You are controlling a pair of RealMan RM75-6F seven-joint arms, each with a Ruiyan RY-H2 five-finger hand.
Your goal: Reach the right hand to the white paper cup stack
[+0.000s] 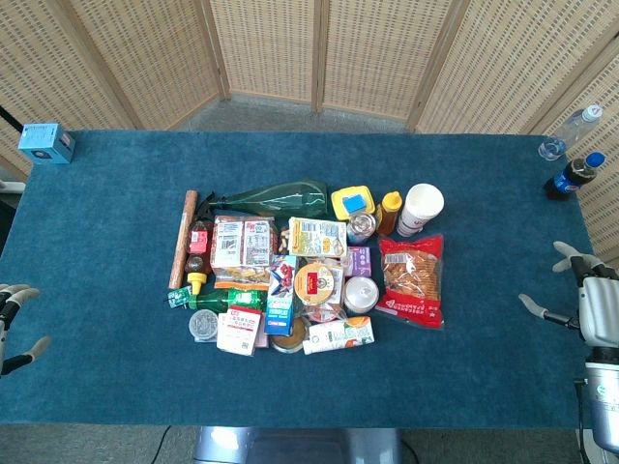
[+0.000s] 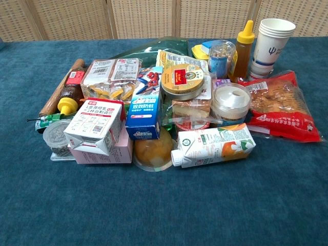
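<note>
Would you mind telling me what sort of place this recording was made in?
Probably a staged test area, not a home or shop: a table covered in blue cloth, woven screens closing it off behind, and groceries heaped at its centre, with a cup stack among them.

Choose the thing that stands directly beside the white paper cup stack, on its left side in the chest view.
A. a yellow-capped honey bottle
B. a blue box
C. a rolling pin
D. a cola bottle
A: in the chest view the honey bottle stands upright just left of the cup stack, while the cola bottle, the blue box and the rolling pin are all far from it.
</note>
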